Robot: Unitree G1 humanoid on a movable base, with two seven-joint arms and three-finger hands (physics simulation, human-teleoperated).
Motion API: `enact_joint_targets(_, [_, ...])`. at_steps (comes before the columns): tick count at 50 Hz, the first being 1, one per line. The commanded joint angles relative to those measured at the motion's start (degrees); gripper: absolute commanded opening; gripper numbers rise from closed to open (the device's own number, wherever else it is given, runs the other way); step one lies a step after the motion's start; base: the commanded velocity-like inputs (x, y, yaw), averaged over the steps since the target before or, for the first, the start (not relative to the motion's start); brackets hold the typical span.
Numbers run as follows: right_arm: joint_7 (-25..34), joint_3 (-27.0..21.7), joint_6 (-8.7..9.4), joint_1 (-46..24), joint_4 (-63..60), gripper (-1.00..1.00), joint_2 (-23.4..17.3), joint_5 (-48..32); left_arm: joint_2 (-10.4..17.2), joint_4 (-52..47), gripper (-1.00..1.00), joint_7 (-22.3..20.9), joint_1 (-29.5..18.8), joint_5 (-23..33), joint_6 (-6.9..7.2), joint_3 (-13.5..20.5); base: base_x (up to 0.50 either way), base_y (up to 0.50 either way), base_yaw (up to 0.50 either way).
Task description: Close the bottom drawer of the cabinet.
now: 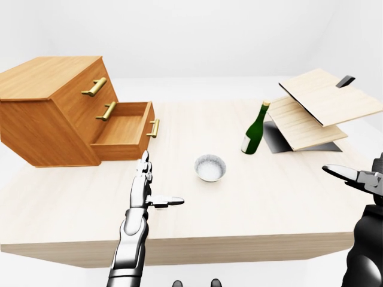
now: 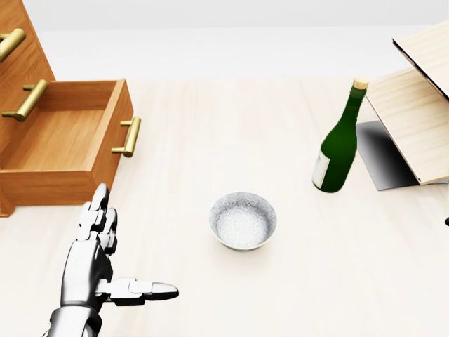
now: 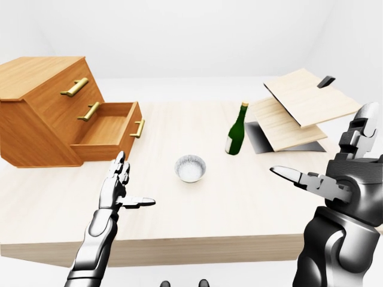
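A wooden cabinet (image 1: 45, 104) with brass handles stands on the table at the left of the left-eye view. Its bottom drawer (image 1: 122, 130) is pulled out wide, empty, with a brass handle (image 1: 154, 128) on its face; it also shows in the head view (image 2: 66, 144). My left hand (image 1: 149, 188) is open, fingers stretched flat, thumb out to the right, hovering over the table just below the drawer's face and apart from it. My right hand (image 3: 335, 170) is open, raised at the right edge of the right-eye view, far from the cabinet.
A small white bowl (image 2: 243, 220) sits mid-table. A green bottle (image 2: 340, 140) stands upright to its right. Tilted wooden boards (image 1: 320, 107) with a dark panel lie at the far right. The light wooden table (image 1: 251, 203) ends at a near edge below my hands.
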Motion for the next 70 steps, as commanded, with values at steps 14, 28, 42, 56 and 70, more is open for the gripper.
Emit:
enact_joint_targets(14, [0.49,-0.34,0.0,0.28,-0.2,1.0,0.17,0.59,-0.06,0.6,1.0,0.05,0.1,0.13,-0.55,-0.12,0.3,0.0,0.0])
enact_joint_targets(28, [0.62,-0.19,0.0,0.23,0.21,1.0,0.17,0.43,-0.03,1.21,1.0,0.08,-0.18,0.17,-0.85,-0.09,0.3,0.0,0.0])
enact_joint_targets(42, [0.38,-0.17,0.0,0.14,-0.23,1.0,0.11,0.61,0.02,0.97,1.0,0.1,-0.24,0.18,-0.53,-0.06,0.3,0.0,0.0])
enact_joint_targets(56, [0.61,-0.94,0.0,0.73,0.07,1.0,0.29,1.93,1.42,13.76,1.0,2.01,-10.59,-0.65,-2.1,2.03,0.06,0.0,0.0])
enact_joint_targets(70, [0.99,-0.36,0.0,0.9,0.24,1.0,0.4,1.34,6.32,50.61,1.0,2.68,-31.0,-3.26,-2.56,4.56,0.0,0.0,0.0])
